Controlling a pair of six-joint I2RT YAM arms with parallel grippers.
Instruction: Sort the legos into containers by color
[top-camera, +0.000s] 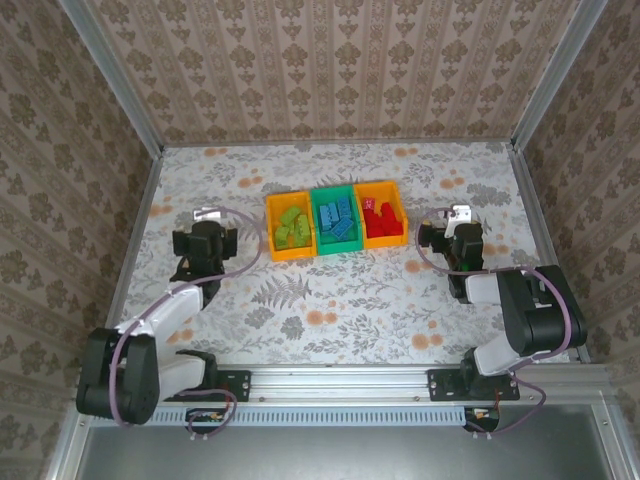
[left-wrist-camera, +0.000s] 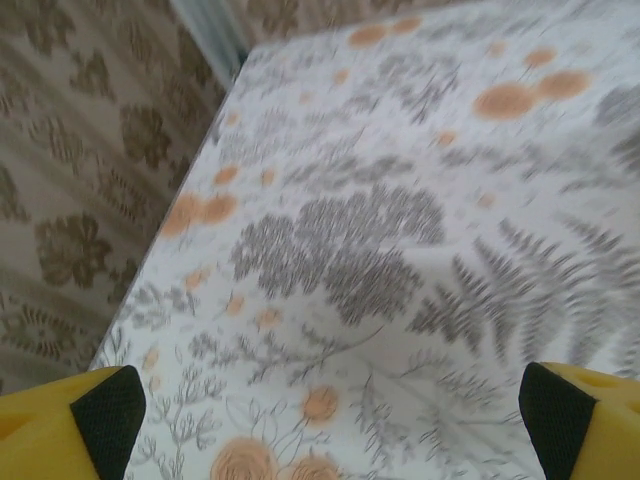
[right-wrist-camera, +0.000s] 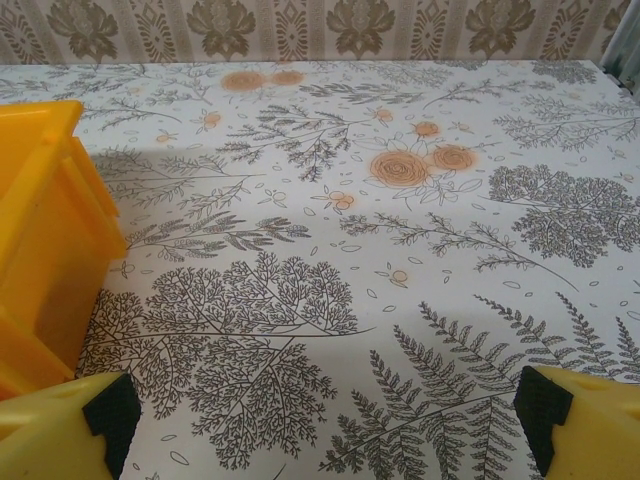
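Note:
Three containers stand in a row at the middle of the table. The left orange bin (top-camera: 270, 231) holds lime green legos (top-camera: 292, 228), the green bin (top-camera: 334, 190) holds blue legos (top-camera: 336, 220), and the right orange bin (top-camera: 400, 208) holds red legos (top-camera: 379, 219). My left gripper (top-camera: 204, 245) hovers left of the row, open and empty (left-wrist-camera: 330, 425) over bare cloth. My right gripper (top-camera: 449, 240) sits right of the row, open with nothing between its fingers (right-wrist-camera: 325, 425). The right orange bin's wall (right-wrist-camera: 40, 230) lies to its left.
The table has a floral patterned cloth (top-camera: 330, 290). Patterned walls with metal posts (top-camera: 140, 110) close in the left, back and right sides. A metal rail (top-camera: 340, 380) runs along the near edge by the arm bases.

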